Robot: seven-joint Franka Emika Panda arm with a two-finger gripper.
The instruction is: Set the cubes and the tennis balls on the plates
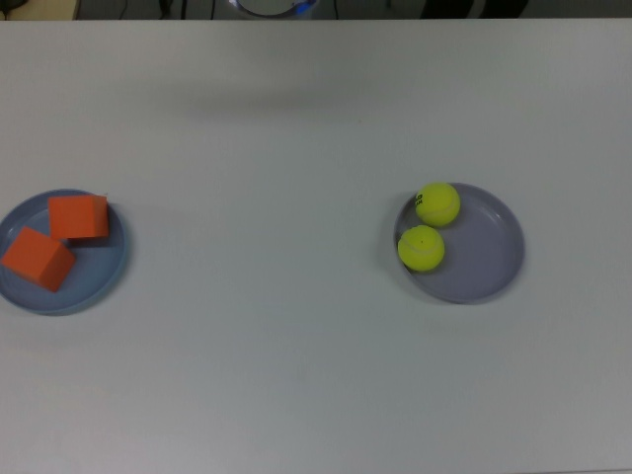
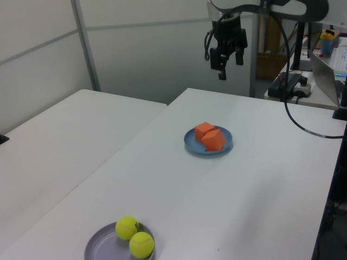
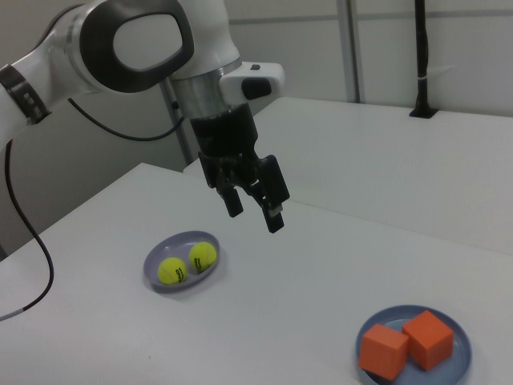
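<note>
Two orange cubes [image 1: 78,216] [image 1: 38,258] lie side by side on the light blue plate [image 1: 107,275] at the top view's left. Both tennis balls [image 1: 437,204] [image 1: 421,248] rest against each other on the lavender plate [image 1: 486,255] at the top view's right. My gripper [image 3: 255,216] hangs high above the table with its fingers open and nothing between them. In the right view it is above and between the ball plate [image 3: 155,251] and the cube plate [image 3: 458,363]. In the left view the gripper [image 2: 229,65] hovers beyond the cubes [image 2: 210,135].
A second white table [image 2: 59,141] adjoins at the left view's left. A desk with a laptop and cables [image 2: 325,70] stands at the left view's right, behind the arm. A black post [image 3: 422,56] rises from the far table in the right view.
</note>
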